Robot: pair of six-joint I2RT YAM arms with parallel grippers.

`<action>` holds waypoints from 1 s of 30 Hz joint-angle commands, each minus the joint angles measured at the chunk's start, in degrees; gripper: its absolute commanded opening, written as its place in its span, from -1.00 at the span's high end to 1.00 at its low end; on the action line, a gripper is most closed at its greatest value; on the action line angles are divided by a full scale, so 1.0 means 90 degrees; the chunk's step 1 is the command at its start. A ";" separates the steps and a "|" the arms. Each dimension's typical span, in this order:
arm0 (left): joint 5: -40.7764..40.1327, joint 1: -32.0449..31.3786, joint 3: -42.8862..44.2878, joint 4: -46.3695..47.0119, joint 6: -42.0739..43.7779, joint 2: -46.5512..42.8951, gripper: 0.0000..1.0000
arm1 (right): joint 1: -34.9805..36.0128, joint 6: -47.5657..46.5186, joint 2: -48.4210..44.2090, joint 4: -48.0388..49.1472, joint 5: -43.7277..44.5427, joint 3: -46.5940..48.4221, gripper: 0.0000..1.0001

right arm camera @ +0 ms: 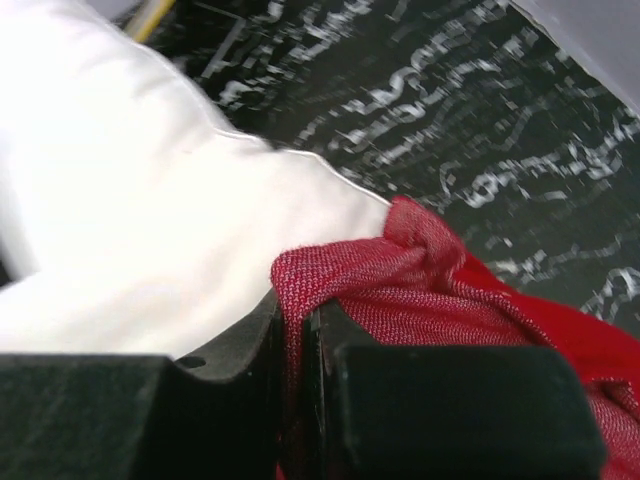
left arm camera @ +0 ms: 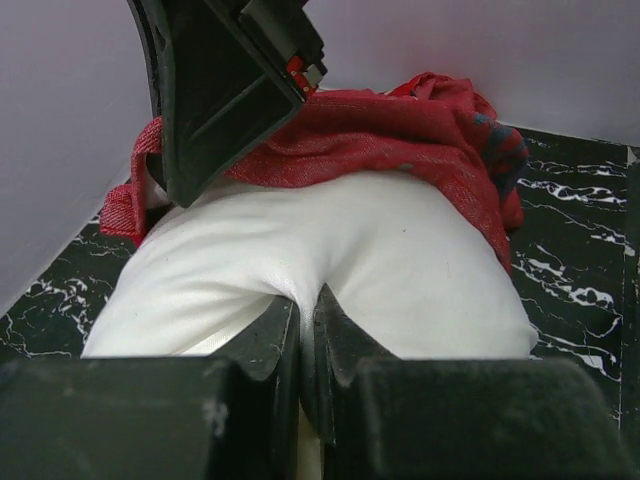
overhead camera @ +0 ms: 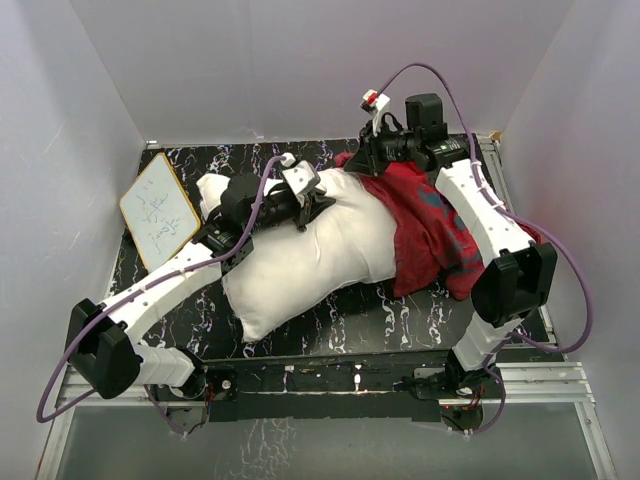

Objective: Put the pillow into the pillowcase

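The pillow (overhead camera: 320, 250) is a plump white cushion with pointed corners. It lies slantwise across the black marbled desk (overhead camera: 400, 320), one corner toward the near left. Its cloth is puckered where the left pincer (left arm camera: 307, 300) nips a fold. The pillowcase (overhead camera: 430, 230) is red woven cloth with dark printed patches, crumpled in a heap on the desk at the pillow's right end. Its edge is drawn up over that end, and the right pincer (right arm camera: 295, 310) clamps a bunched fold of it.

text: none legible | whiteboard (overhead camera: 158, 212) — dark scrawl, perhaps handwriting, too small to read
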 commanded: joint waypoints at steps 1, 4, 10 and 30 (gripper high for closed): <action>0.0097 0.0050 0.0554 0.1366 0.0066 0.0104 1.00 | 0.0540 0.0919 -0.0842 0.1313 -0.1743 0.0193 0.84; 0.0027 0.0388 0.0204 0.1684 -0.0629 0.0429 1.00 | 0.0474 0.0804 -0.0729 0.1015 -0.0365 -0.0105 0.69; -0.0389 0.0694 -0.0630 0.1913 -0.1790 0.0889 0.83 | -0.0176 0.0166 -0.0447 0.0263 -0.0065 -0.0519 0.22; -0.0931 0.0485 -0.0747 -0.2245 -0.1287 -0.1813 -0.90 | -0.1106 -0.2327 -0.4457 -0.0489 -0.0129 -0.4734 -0.87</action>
